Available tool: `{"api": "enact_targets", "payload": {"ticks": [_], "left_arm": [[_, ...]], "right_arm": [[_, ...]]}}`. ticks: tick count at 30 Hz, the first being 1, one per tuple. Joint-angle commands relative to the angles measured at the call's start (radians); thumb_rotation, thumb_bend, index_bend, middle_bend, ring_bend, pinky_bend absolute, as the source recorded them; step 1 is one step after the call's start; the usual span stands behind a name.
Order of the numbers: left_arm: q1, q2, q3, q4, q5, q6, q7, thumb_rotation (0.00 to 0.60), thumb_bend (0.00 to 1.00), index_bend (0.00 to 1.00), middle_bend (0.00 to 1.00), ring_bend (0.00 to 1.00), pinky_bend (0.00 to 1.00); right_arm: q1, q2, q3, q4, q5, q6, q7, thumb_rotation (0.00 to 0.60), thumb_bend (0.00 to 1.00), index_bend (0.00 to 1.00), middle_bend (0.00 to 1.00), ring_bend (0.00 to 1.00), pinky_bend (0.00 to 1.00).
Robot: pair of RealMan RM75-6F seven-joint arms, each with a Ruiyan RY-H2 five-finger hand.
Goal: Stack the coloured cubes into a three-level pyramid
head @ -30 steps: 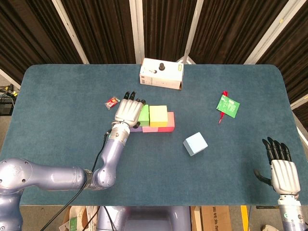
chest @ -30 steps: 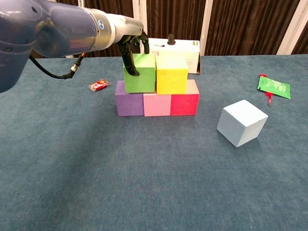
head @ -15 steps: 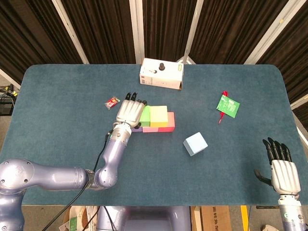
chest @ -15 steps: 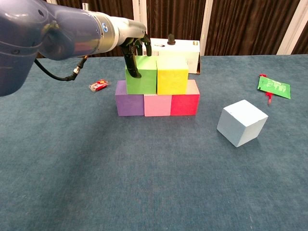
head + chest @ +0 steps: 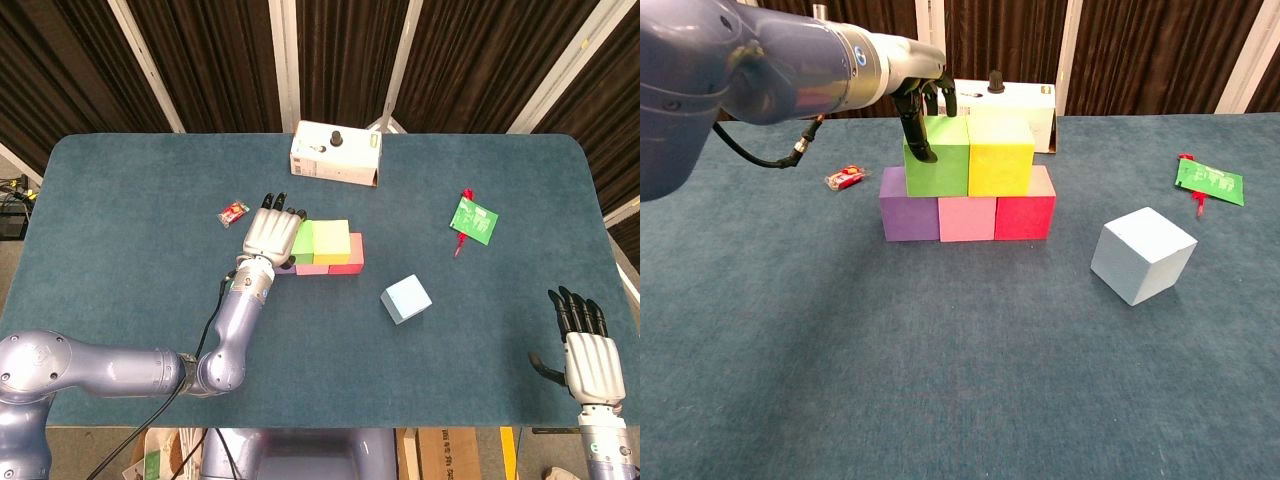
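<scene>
Since the earlier frame, green cube [image 5: 937, 168] has shifted right, now touching yellow cube [image 5: 1000, 155]. Right hand [image 5: 582, 345] idles nearest, fingers apart. Pale blue cube [image 5: 1142, 254] sits aside. Left hand [image 5: 921, 100] grips green cube atop purple cube [image 5: 908, 217] and pink cube [image 5: 967, 219].

A blue-green carpeted surface [image 5: 140, 230] carried everything. Near its middle a purple cube [image 5: 908, 217], a pink cube [image 5: 967, 218] and a red cube [image 5: 1025, 216] sat side by side in a touching row. A pale blue cube [image 5: 1142, 255] stood apart to their right. A white box [image 5: 335, 154] lay near the far edge, a small red wrapper [image 5: 233, 211] left of the row, and a green packet [image 5: 474, 220] far right
</scene>
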Motion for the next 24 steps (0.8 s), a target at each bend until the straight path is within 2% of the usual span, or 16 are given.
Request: {"api": "enact_targets", "payload": {"ticks": [1, 13, 24], "left_arm": [[0.001, -0.001, 0.000, 0.000, -0.004, -0.001, 0.003, 0.600, 0.35, 0.28, 0.28, 0.00, 0.00], [0.001, -0.010, 0.002, 0.007, 0.008, 0.001, 0.013, 0.600, 0.34, 0.26, 0.26, 0.00, 0.00], [0.004, -0.010, 0.003, 0.009, 0.011, 0.006, 0.024, 0.600, 0.33, 0.24, 0.20, 0.00, 0.00]], "right_arm": [[-0.001, 0.000, 0.001, -0.001, 0.003, 0.001, 0.000, 0.600, 0.26, 0.03, 0.06, 0.00, 0.00], [-0.003, 0.003, 0.002, -0.007, 0.007, 0.001, 0.009, 0.600, 0.25, 0.03, 0.06, 0.00, 0.00], [-0.002, 0.005, 0.001, -0.007, 0.006, -0.002, 0.013, 0.600, 0.25, 0.03, 0.06, 0.00, 0.00]]}}
